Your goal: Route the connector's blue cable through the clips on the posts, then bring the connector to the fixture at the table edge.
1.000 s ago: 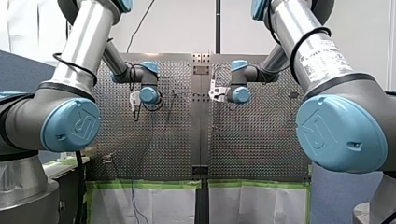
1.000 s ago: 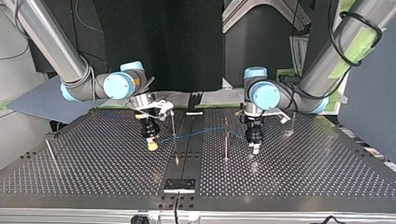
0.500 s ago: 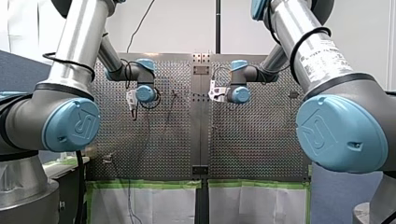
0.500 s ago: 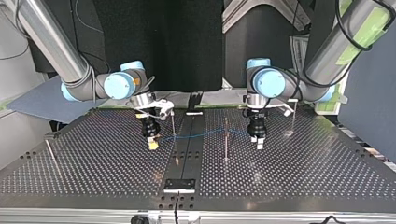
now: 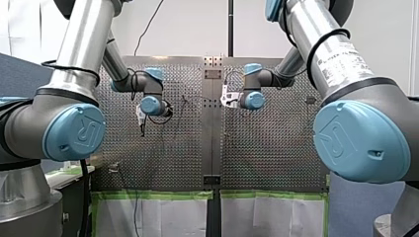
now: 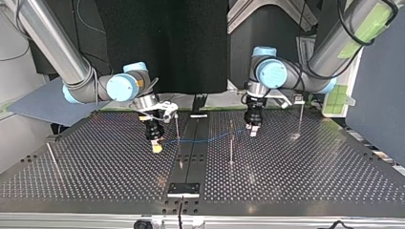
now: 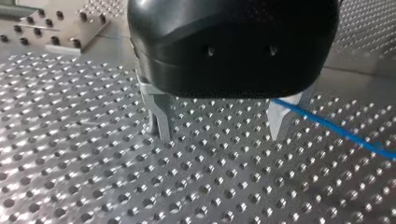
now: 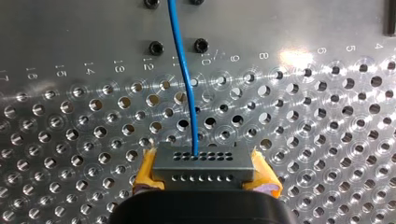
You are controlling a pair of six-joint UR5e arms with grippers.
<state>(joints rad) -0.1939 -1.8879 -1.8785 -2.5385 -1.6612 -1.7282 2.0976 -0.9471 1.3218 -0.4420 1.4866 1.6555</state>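
Note:
My right gripper (image 8: pixel 203 164) is shut on the grey connector (image 8: pixel 202 168), which sits between its yellow pads (image 8: pixel 147 164). The blue cable (image 8: pixel 186 84) leaves the connector's face and runs ahead over the perforated table. At the top view's left, that right gripper (image 6: pixel 155 147) hangs just above the plate. From it the cable (image 6: pixel 205 138) stretches past two thin posts (image 6: pixel 177 128) (image 6: pixel 231 143) toward my left gripper (image 6: pixel 251 132). My left gripper (image 7: pixel 219 125) is open with nothing between its metal fingers (image 7: pixel 161 119). The cable (image 7: pixel 331 128) passes just outside one finger.
Another post (image 6: pixel 300 119) stands at the top view's right and a leaning rod (image 6: pixel 50 153) at its left. A black block with a white strip (image 6: pixel 183 189) sits at the table's near edge in the top view, on the centre rail.
My left gripper has risen and drawn back toward the top view's far side and left, off the plate, ending close to the cable. My right gripper with the connector has stayed put.

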